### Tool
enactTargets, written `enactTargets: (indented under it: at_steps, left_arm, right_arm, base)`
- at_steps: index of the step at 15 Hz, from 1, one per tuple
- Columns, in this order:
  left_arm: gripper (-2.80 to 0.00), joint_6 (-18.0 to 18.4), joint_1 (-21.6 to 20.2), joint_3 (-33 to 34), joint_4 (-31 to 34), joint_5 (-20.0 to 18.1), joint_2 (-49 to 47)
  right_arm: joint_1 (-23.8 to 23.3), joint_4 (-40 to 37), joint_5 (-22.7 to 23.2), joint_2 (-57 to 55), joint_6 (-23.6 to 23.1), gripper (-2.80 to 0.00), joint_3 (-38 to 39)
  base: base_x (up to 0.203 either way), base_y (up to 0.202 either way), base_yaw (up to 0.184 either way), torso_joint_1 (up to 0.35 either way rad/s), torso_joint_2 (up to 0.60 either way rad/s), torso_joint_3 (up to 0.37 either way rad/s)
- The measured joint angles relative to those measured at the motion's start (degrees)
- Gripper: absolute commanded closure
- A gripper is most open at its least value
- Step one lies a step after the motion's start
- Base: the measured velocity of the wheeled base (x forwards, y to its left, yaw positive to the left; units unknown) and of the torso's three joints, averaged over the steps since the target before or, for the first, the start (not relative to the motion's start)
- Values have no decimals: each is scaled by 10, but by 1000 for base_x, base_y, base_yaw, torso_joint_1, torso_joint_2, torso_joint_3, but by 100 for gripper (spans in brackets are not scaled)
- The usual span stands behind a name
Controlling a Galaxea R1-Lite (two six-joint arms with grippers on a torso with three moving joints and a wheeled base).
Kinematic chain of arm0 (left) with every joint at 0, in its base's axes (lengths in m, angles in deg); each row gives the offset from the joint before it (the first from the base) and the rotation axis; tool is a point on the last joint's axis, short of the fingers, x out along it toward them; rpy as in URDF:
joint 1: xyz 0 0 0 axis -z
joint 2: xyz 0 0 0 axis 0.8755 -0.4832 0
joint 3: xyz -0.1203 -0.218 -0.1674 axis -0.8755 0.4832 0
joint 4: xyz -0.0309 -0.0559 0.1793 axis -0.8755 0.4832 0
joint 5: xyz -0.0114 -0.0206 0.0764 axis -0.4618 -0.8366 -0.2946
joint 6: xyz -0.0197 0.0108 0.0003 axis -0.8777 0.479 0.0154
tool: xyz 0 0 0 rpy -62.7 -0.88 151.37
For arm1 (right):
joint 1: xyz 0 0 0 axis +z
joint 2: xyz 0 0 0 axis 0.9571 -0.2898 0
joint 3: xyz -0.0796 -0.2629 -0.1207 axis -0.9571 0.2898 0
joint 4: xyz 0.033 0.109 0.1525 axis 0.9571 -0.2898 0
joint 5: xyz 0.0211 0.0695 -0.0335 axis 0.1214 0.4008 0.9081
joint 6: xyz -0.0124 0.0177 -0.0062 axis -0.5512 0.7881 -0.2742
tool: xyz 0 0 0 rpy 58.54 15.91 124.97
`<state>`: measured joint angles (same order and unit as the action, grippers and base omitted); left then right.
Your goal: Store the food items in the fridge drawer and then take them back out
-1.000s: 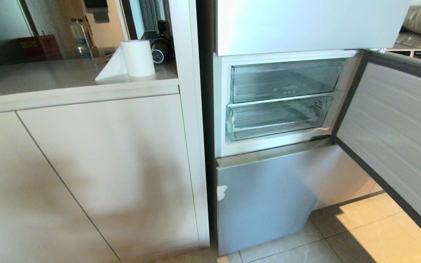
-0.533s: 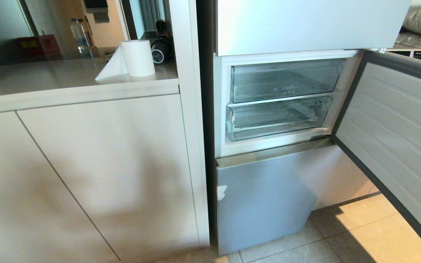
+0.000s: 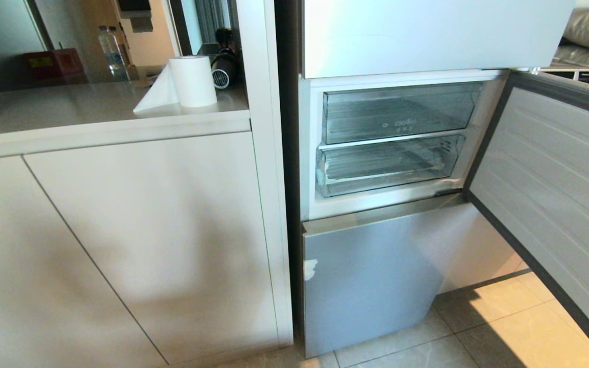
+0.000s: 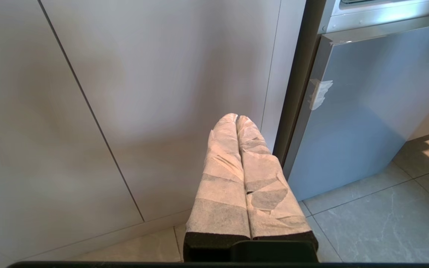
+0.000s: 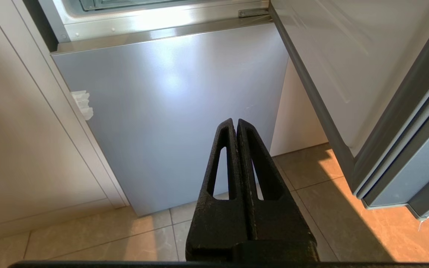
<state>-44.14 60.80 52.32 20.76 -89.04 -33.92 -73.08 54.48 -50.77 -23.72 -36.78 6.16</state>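
Observation:
The fridge drawer [image 3: 386,166], clear with a ribbed floor, sits pushed in at the bottom of the open fridge compartment, and I see nothing red inside it. The food items are out of view. Neither arm shows in the head view. In the left wrist view my left gripper [image 4: 236,117], its fingers wrapped in pale tape, is shut and empty, held low before the white cabinet front near the fridge's edge. My right gripper [image 5: 235,121], black, is shut on nothing and hangs in front of the grey lower fridge door [image 5: 169,111].
A clear bin with lettering [image 3: 397,112] sits above the drawer. The open fridge door [image 3: 555,179] swings out on the right. Left of the fridge stand white cabinets [image 3: 146,230] under a counter [image 3: 69,107] bearing a paper roll [image 3: 192,81]. Tiled floor lies below.

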Motion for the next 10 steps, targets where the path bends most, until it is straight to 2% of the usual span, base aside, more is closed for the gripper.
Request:
enactTargets:
  at_steps: [10]
  left_arm:
    - [0, 0, 0, 0, -2, 0, 1]
  right_arm:
    - [0, -1, 1, 0, -9, 0, 0]
  base:
    - [0, 0, 0, 0, 0, 0]
